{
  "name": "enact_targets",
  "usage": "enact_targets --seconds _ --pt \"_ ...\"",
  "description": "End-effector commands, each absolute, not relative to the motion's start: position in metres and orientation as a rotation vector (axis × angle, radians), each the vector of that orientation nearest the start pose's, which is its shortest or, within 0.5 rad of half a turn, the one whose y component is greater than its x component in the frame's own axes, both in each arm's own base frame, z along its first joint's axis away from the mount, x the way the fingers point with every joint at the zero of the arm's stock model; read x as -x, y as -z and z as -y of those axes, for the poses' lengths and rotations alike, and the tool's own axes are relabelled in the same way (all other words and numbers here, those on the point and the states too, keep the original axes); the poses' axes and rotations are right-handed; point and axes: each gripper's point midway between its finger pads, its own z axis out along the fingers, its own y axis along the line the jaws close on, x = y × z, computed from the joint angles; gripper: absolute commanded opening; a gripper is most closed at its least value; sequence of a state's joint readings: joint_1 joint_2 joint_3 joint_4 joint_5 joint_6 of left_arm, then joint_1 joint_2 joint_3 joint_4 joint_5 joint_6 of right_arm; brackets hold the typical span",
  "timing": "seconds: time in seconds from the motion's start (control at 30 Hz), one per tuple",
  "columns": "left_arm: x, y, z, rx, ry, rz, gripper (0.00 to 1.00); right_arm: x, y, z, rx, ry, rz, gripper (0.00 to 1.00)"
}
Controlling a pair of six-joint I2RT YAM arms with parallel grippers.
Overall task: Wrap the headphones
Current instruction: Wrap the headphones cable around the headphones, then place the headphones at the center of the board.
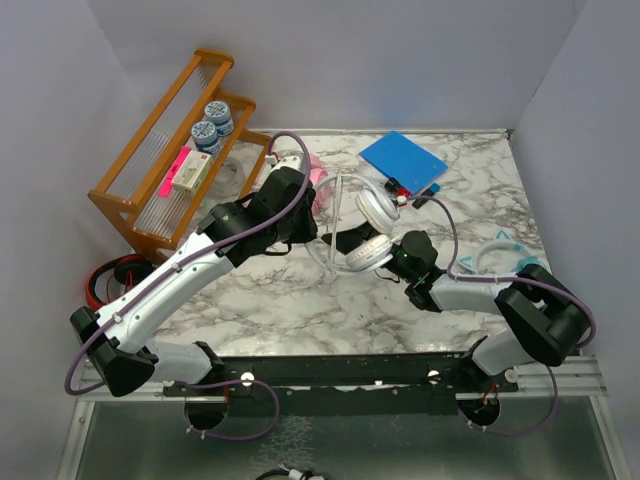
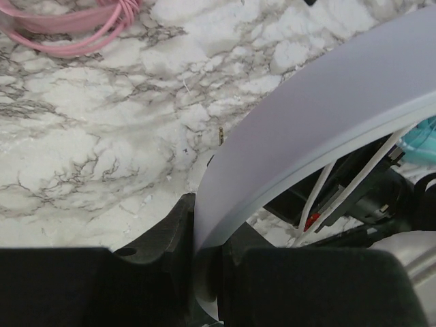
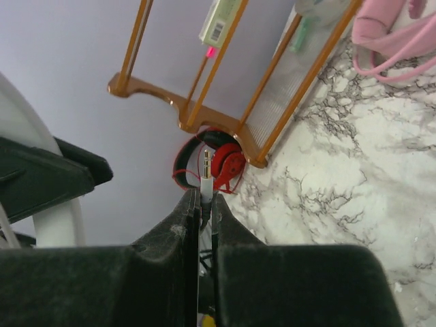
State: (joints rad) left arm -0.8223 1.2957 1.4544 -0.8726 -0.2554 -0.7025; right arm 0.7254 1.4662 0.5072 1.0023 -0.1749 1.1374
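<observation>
Right fingers point(image 3: 174, 238) pinch the jack plug point(image 3: 206, 170) of the white headphones point(image 1: 372, 215), which are held above the middle of the worktop point(image 1: 300, 300). Opposite, left fingers point(image 2: 160, 235) are clamped on their headband point(image 2: 306, 136). Winding the cord looks next: hold the headband steady and lead the plug round in even, lightly taut loops, clear of the pink pair point(image 3: 388, 30) beyond.

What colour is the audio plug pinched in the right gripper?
Audio plug: gold tip, white sleeve; clearest in the right wrist view.

The headphones point(image 1: 375, 208) are white, the table point(image 1: 300, 292) grey-veined white marble.
</observation>
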Motion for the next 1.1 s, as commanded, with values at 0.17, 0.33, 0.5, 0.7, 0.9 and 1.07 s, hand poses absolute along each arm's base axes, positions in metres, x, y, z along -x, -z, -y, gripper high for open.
enact_targets --seconds 0.17,0.33,0.5,0.7,0.9,1.07 --pt "-0.222 -0.256 0.264 -0.204 0.705 -2.358 0.0 -0.254 -0.178 -0.336 0.296 -1.573 -1.656 0.03" --pt "-0.22 -0.222 0.257 -0.172 0.652 -2.404 0.0 -0.259 -0.156 -0.338 0.365 -1.571 -1.695 0.04" --pt "-0.226 -0.186 0.247 -0.09 0.601 -2.388 0.0 -0.261 -0.131 -0.334 0.364 -1.515 -1.74 0.03" --pt "-0.223 -0.151 0.241 -0.106 0.617 -2.386 0.0 -0.26 -0.105 -0.329 0.375 -1.447 -1.806 0.03" --pt "-0.218 -0.11 0.226 -0.031 0.562 -2.431 0.0 -0.253 -0.084 -0.329 0.395 -1.473 -1.824 0.03" --pt "-0.215 -0.074 0.198 0.108 0.451 -2.497 0.0 -0.255 -0.064 -0.334 0.361 -1.453 -1.888 0.03"
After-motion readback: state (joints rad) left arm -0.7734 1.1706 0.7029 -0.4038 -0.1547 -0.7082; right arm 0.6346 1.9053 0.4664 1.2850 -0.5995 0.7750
